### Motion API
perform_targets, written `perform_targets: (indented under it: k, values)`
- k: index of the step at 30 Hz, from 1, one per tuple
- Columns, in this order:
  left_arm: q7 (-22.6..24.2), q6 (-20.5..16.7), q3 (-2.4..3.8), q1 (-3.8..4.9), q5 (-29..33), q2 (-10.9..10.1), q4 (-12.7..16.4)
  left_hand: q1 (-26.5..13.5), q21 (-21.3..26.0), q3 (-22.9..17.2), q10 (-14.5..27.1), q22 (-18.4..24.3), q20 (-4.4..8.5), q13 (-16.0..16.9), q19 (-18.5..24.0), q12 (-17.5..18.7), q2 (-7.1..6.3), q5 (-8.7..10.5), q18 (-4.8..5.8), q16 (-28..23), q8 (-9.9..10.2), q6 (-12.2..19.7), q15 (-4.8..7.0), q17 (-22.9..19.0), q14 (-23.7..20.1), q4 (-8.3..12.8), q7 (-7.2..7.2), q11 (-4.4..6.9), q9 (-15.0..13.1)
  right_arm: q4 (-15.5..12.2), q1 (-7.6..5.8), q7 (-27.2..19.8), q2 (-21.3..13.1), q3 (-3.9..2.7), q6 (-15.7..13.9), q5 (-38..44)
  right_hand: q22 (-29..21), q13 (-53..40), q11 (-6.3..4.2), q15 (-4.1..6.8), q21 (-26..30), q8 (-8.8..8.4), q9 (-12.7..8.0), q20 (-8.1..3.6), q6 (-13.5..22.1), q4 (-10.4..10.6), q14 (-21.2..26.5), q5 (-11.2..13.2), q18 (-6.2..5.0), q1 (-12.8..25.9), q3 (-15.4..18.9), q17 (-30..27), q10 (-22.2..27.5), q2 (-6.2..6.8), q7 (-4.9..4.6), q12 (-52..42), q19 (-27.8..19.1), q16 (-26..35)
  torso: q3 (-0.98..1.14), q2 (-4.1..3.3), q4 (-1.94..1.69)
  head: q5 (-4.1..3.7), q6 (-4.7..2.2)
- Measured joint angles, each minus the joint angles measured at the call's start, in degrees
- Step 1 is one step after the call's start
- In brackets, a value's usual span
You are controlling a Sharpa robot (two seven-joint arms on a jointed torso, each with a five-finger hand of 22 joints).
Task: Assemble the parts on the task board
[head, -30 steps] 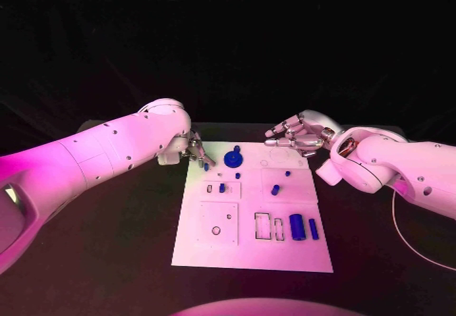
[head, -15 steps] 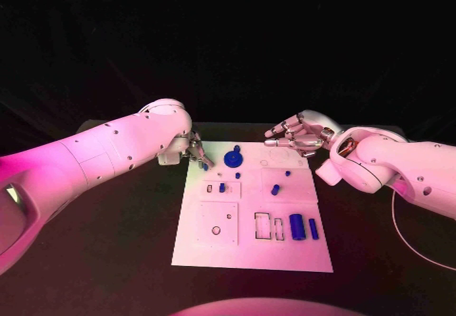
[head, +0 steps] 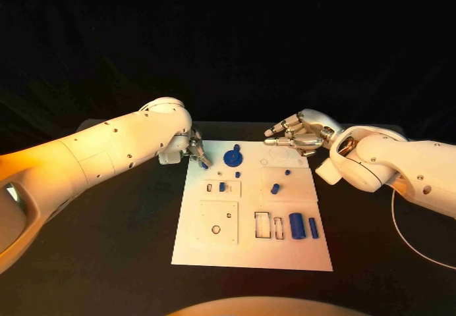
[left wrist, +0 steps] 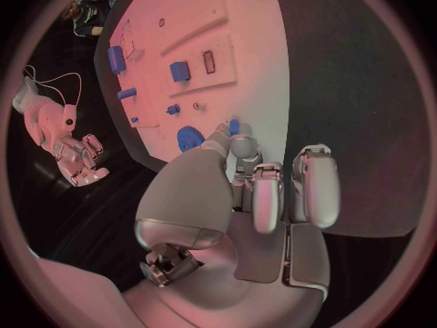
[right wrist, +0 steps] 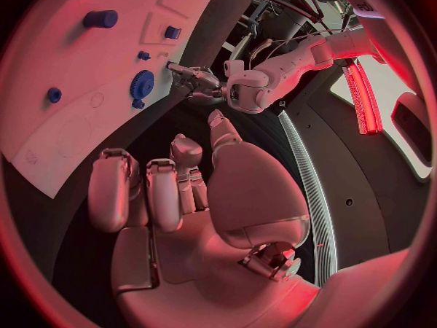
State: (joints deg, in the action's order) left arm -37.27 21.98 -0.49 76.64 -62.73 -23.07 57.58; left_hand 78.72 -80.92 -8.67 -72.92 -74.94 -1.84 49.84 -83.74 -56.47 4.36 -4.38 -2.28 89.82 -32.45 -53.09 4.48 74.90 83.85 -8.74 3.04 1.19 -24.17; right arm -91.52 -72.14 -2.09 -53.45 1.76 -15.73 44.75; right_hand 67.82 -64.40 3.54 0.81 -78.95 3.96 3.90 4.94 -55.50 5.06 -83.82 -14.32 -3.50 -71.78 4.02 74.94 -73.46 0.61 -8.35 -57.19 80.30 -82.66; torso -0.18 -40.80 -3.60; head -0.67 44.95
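Note:
The white task board [head: 249,253] lies in the middle of the black table. On it are a blue gear [head: 232,157], several small blue pegs such as one at mid-board [head: 275,189], a thick blue cylinder [head: 297,226] and a thin blue bar [head: 313,228]. My left hand [head: 195,153] hovers at the board's far left corner and pinches a small blue peg [left wrist: 234,127] between thumb and finger, close to the gear [left wrist: 189,136]. Off the far right corner my right hand [head: 298,136] hangs with its fingers curled in on nothing.
Empty slots and holes mark the board's near half, among them a rectangular cut-out [head: 262,226]. A thin cable [head: 402,232] trails over the table on the right. The table edge runs behind the board.
My left hand has edged slightly to the left with the small peg. The right hand and the parts on the board have stayed put.

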Motion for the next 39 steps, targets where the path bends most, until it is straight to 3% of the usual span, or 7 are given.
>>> perform_targets:
  k: [5,6,8,15,20,30,39]
  values:
    - [0.45,-0.81,-0.05,-0.08,0.9,-0.73,0.82,-0.28,0.26,-3.96,0.15,0.0,0.0,-0.82,0.0,0.25,-0.71,0.0,0.01,0.0,-1.04,0.31,0.0,0.0,0.0,-3.78,0.31,-0.15,-0.04,0.04,0.0,0.0,0.0,0.0,0.09,0.0,0.0,0.0,0.0,0.0,0.0,0.0,0.0,0.0,0.0,0.0,0.0,0.0,0.0,0.0,0.0,0.0,0.0,0.0,0.0,0.0,0.0,0.0,0.01,0.02,-0.01,-0.01,0.12]
    - [0.54,-1.07,-0.06,-0.08,1.19,-1.12,1.3,-2.27,0.26,-8.3,0.15,0.0,0.0,-1.01,0.0,0.25,-2.7,0.0,0.0,0.0,-1.77,0.41,0.0,0.0,0.0,-3.58,0.41,-0.15,-0.27,0.04,0.0,0.0,0.0,0.0,0.11,0.0,0.0,0.0,0.0,0.0,0.0,0.0,0.0,0.0,0.0,0.0,0.0,0.0,0.0,0.0,0.0,-0.01,0.0,0.0,0.0,0.0,0.0,0.0,0.02,0.02,-0.01,-0.01,0.13]
    - [0.66,-1.52,-0.06,-0.08,1.64,-1.85,2.23,-3.64,0.26,-10.99,0.15,0.01,0.0,-1.08,0.0,0.25,-4.07,0.0,0.01,0.0,-2.11,0.41,0.0,0.02,0.0,-2.82,0.41,-0.15,-0.59,0.04,0.0,0.0,-0.01,0.0,0.16,0.0,0.0,0.0,0.0,0.0,0.0,0.0,0.0,0.0,0.0,0.0,0.0,0.0,0.0,0.0,0.0,-0.01,0.0,0.0,0.0,0.0,0.0,0.0,0.02,0.03,-0.02,-0.01,0.1]
    - [0.92,-4.31,-0.17,-0.05,3.49,-5.54,7.77,-6.5,0.26,-15.98,-0.21,0.01,0.0,-1.15,0.0,0.23,-6.01,-0.06,0.0,0.0,-3.12,0.41,0.0,0.04,0.0,-1.27,0.42,-0.22,-0.82,-0.03,0.0,0.04,-0.16,0.0,0.31,0.0,0.0,0.0,0.0,0.0,0.0,0.0,0.0,0.0,0.0,0.17,0.0,0.0,0.0,0.0,0.17,-0.01,0.0,0.0,0.0,0.0,0.0,0.0,0.07,0.1,-0.09,0.34,-0.32]
    - [1.12,-7.51,-0.82,-0.23,4.54,-8.22,12.54,-7.51,0.26,-17.78,-0.58,0.01,0.0,-0.8,0.0,-0.33,-6.57,-0.39,0.01,0.0,-3.6,0.41,0.0,0.04,0.0,-0.71,0.42,0.14,-1.09,-0.06,0.0,0.06,-0.28,0.0,0.35,0.0,0.0,0.0,0.0,0.0,0.0,0.0,0.0,0.0,0.0,0.16,0.0,0.0,0.0,0.0,0.17,-0.01,0.0,0.0,0.0,0.0,0.0,0.0,0.06,0.09,-0.09,0.59,-0.55]
    - [2.24,-14.2,-1.23,-3.24,4.9,-13.69,20.87,-8.42,0.22,-19.45,-1.31,0.02,0.0,-0.17,0.0,-1.23,-7.48,-0.39,0.0,0.0,-4.33,0.57,0.0,0.03,0.0,0.0,0.2,0.06,-1.39,-0.17,0.0,0.1,-0.62,0.0,0.41,0.0,0.0,0.0,0.0,0.0,0.0,0.0,0.05,0.0,0.0,0.16,0.0,-0.22,0.0,0.0,0.16,-0.02,0.0,0.0,0.0,0.0,0.0,0.0,-0.03,0.08,-0.19,0.75,-0.35]
    - [3.29,-15.7,-1.23,-4.79,4.14,-15.14,23.29,-9.26,-0.01,-20.85,-1.51,0.02,0.0,0.0,0.0,-1.23,-7.86,-0.38,0.0,0.0,-4.56,0.45,0.0,0.03,0.0,0.77,0.08,0.25,-1.39,-0.22,0.0,0.13,-0.64,0.01,0.5,0.0,0.0,0.0,0.0,0.0,0.0,0.0,0.04,0.0,0.0,0.16,0.0,-0.22,0.0,0.0,0.16,-0.03,0.0,0.0,0.0,0.0,0.0,0.0,-0.15,0.08,-0.34,0.98,-0.13]
